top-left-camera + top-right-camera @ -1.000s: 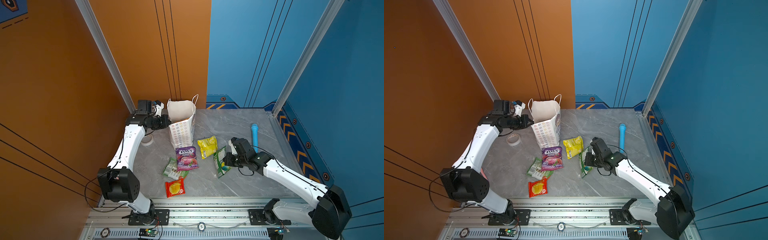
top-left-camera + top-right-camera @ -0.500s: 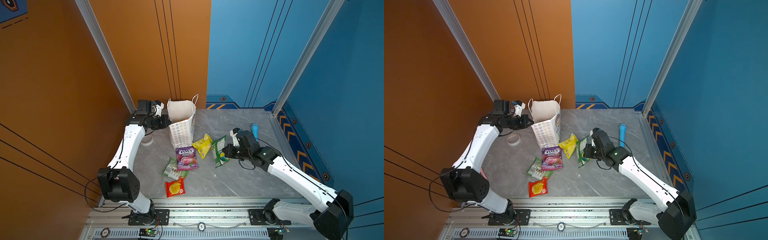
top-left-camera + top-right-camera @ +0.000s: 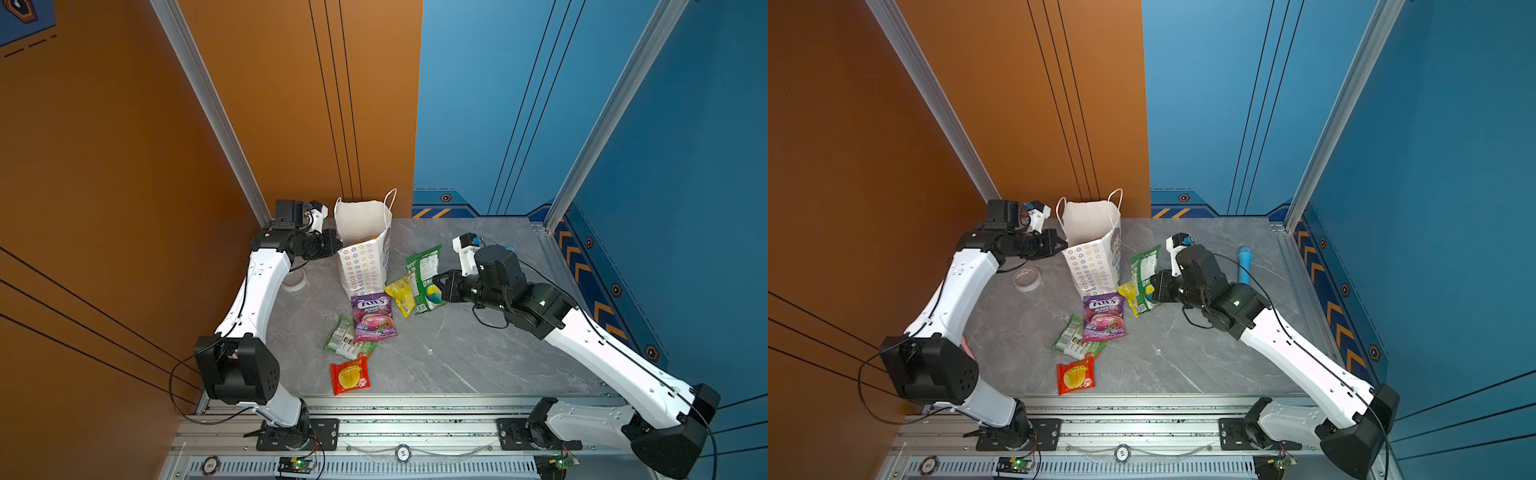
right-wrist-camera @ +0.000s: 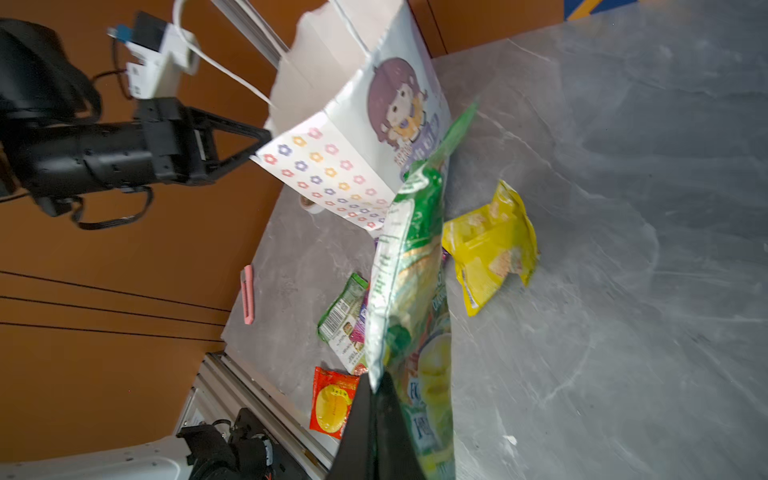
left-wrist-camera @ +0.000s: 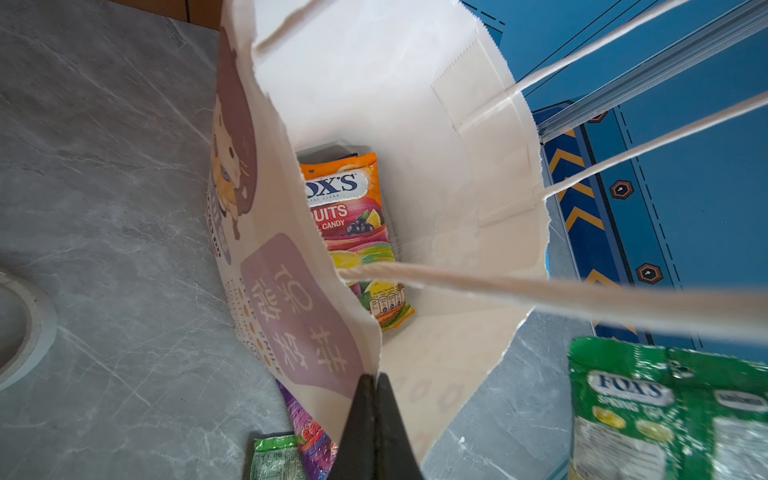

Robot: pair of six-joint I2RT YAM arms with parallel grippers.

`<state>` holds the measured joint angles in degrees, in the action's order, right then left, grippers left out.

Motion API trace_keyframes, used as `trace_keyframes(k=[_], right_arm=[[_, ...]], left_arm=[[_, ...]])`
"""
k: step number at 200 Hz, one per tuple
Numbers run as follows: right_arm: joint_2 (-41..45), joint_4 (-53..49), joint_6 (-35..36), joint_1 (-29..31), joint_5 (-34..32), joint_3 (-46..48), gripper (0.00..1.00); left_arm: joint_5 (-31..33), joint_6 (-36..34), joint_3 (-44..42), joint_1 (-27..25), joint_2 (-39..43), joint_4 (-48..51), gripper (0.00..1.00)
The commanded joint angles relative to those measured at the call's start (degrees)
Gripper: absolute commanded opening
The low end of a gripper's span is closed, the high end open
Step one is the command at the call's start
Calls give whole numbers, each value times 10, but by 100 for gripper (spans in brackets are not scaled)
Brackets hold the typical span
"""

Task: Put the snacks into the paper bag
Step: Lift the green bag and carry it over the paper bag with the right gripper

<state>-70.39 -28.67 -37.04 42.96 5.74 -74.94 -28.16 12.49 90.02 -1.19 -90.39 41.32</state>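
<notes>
The white paper bag (image 3: 363, 245) (image 3: 1094, 249) stands open at the back of the table. My left gripper (image 3: 337, 245) (image 5: 376, 378) is shut on a corner of its rim. An orange FOX'S packet (image 5: 357, 232) lies inside. My right gripper (image 3: 438, 286) (image 4: 376, 380) is shut on a green FOX'S packet (image 3: 424, 278) (image 4: 415, 257), held off the table just right of the bag. On the table lie a yellow pouch (image 3: 400, 295), a purple FOX'S packet (image 3: 372, 316), a green pouch (image 3: 345, 343) and a red pouch (image 3: 350, 376).
A roll of clear tape (image 3: 1026, 277) lies left of the bag under the left arm. A blue stick (image 3: 1244, 264) lies at the back right behind the right arm. A small pink item (image 4: 248, 295) sits near the left table edge. Walls close three sides.
My right gripper has lifted the green packet off the table and carried it back toward the bag. The yellow pouch has shifted left. The left arm has not moved.
</notes>
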Motion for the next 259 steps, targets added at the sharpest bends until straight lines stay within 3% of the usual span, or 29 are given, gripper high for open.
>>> trace_keyframes(k=[1,108,259], right_arm=[[-38,47,17,7,-5,-39,0],[-230,83,62,33,18,-290,0],[-470,47,79,-13,19,-595,0]], left_arm=[[6,-2,-14,-4,-2,16,2],[4,-1,-14,-6,-5,15,2],[6,-2,-14,-7,-7,16,2]])
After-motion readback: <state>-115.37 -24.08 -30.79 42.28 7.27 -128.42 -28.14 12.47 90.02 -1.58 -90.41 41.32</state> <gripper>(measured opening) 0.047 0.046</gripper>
